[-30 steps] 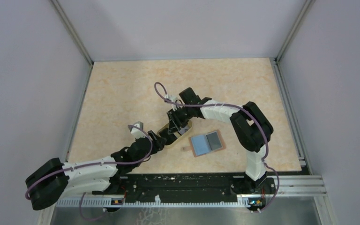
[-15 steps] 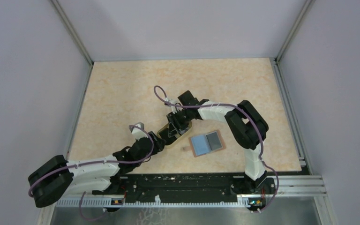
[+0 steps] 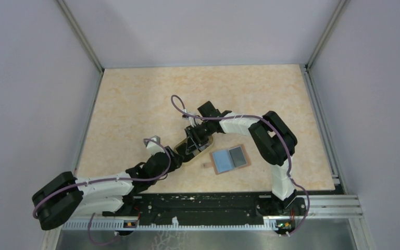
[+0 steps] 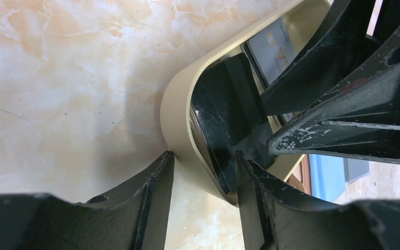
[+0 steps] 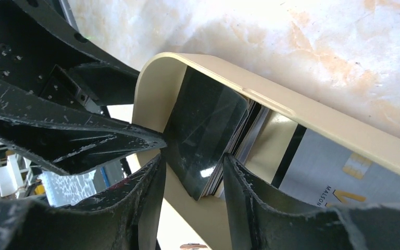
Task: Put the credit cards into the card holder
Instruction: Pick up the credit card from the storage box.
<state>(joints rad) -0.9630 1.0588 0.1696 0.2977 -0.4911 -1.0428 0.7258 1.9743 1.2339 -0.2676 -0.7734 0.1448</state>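
A stack of black credit cards (image 5: 203, 130) stands tilted against one end of the oval tan-rimmed dish (image 5: 302, 112). A white card (image 5: 328, 166) with a yellowish mark lies flat in the dish. My right gripper (image 5: 192, 156) is open, with the stack's lower corner between its fingers. My left gripper (image 4: 204, 156) is open astride the dish rim (image 4: 174, 114), one finger outside and one inside by the black cards (image 4: 219, 120). The card holder (image 3: 229, 159) lies open just right of the dish (image 3: 208, 147), its light blue inside up.
Both arms meet over the dish near the table's middle; the right gripper's fingers (image 4: 333, 78) crowd the left wrist view. Grey walls with metal posts enclose the table on three sides. A black rail (image 3: 203, 203) runs along the near edge.
The left gripper's jaws have narrowed around the dish rim but the gripper has hardly moved. The right arm's elbow has shifted slightly left. The card holder has not moved.
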